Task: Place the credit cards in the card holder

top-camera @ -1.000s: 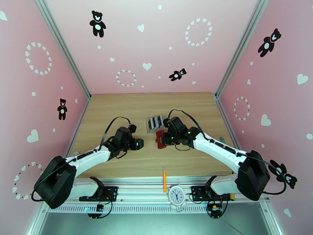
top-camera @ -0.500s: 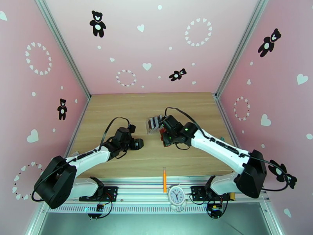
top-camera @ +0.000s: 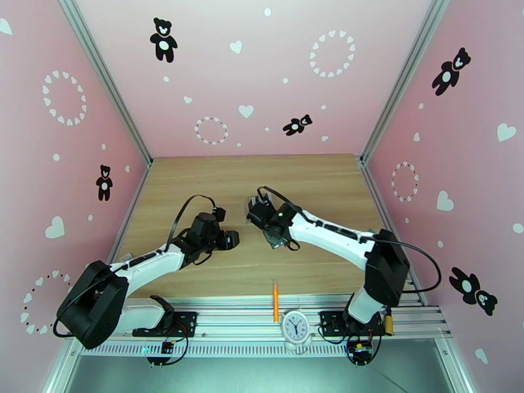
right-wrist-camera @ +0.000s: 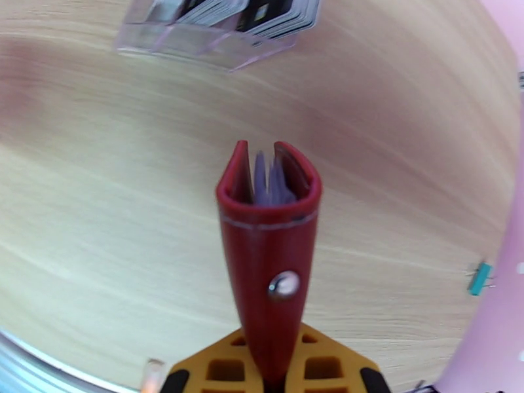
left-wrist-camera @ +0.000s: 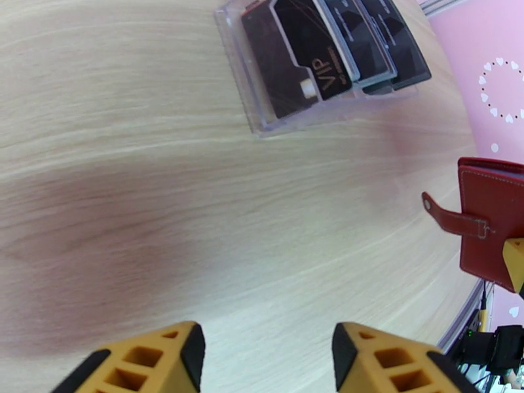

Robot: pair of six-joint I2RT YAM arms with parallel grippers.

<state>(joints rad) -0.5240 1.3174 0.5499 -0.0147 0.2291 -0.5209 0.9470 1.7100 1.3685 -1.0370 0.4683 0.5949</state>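
Pink walls (top-camera: 249,73) with black bears (top-camera: 163,39) and white hearts (top-camera: 245,111) enclose a light wooden table (top-camera: 196,181)

A: Place type?
B: Robot lab cell, staged. Pink panel walls (top-camera: 262,73) with bear and heart stickers beyond and either side of the jaws.
A: More?
B: Aluminium frame posts (top-camera: 105,80), wood tabletop (top-camera: 216,178) under the jaws. Arm bases (top-camera: 171,320) bolted to a metal rail (top-camera: 229,302) behind them, small clock (top-camera: 295,325) there too.

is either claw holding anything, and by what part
Right claw clamps the red card holder by its end below the snap stud; left claw is open, empty.
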